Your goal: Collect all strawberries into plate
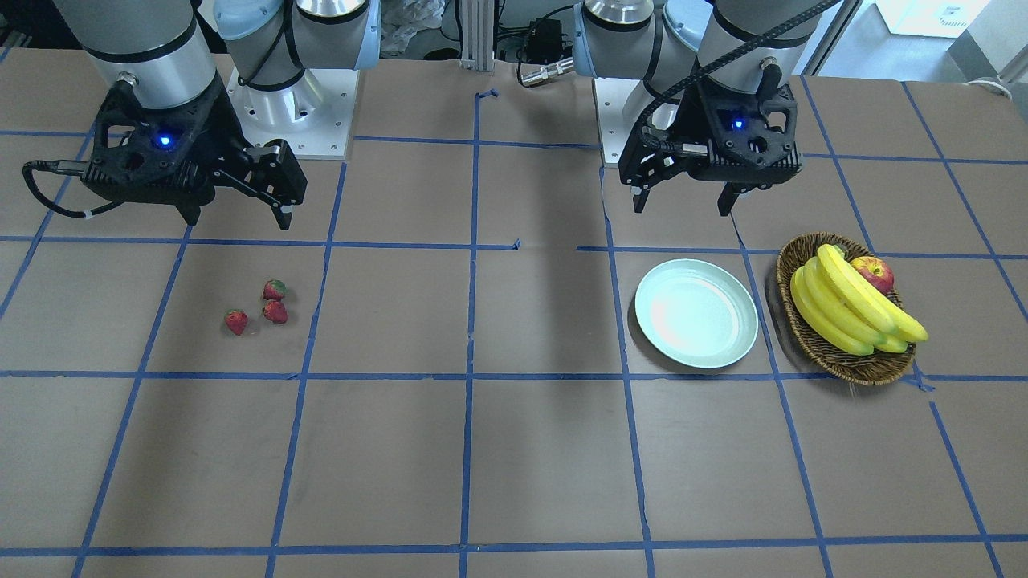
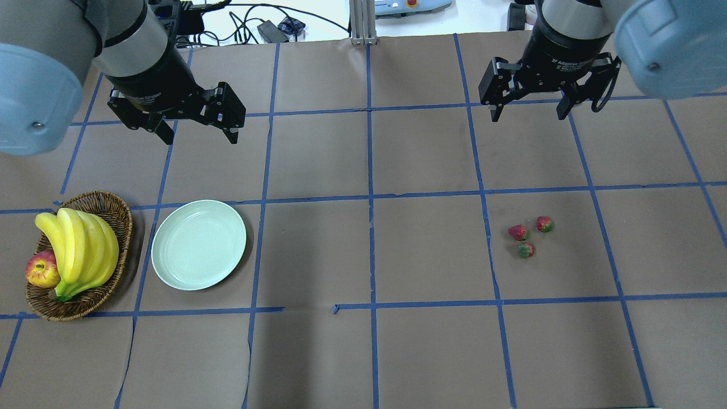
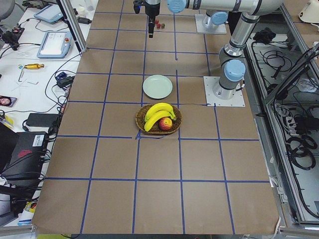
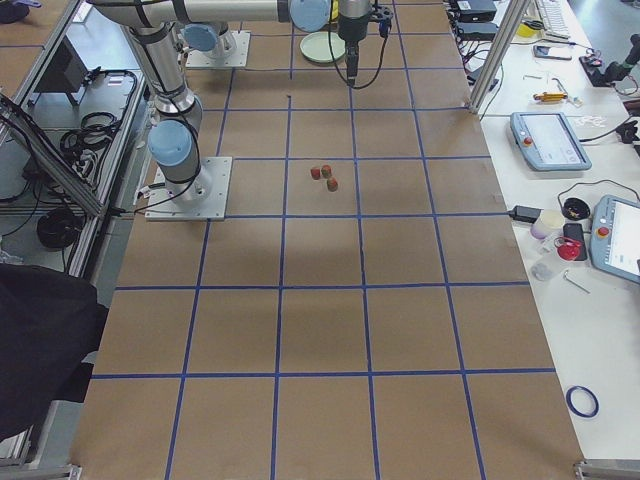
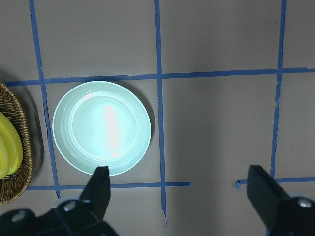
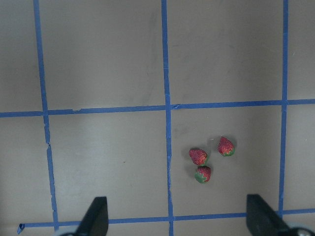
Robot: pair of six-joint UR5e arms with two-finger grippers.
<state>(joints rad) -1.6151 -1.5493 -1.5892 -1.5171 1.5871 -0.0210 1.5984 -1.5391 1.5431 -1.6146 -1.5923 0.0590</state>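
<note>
Three small red strawberries (image 2: 518, 232) (image 1: 275, 311) (image 6: 198, 156) lie close together on the brown table, on my right side. The pale mint plate (image 2: 199, 244) (image 1: 696, 313) (image 5: 101, 128) sits on my left side with nothing in it. My right gripper (image 2: 528, 116) (image 1: 237, 217) (image 6: 177, 211) hangs open above the table, behind the berries and well clear of them. My left gripper (image 2: 200, 139) (image 1: 683, 205) (image 5: 178, 182) hovers open behind the plate, holding nothing.
A brown wicker basket (image 2: 122, 216) (image 1: 791, 265) stands left of the plate, holding yellow bananas (image 2: 79, 244) and a red-yellow apple (image 2: 42, 268). Blue tape lines grid the table. The arm bases (image 1: 297, 120) stand at the robot's edge.
</note>
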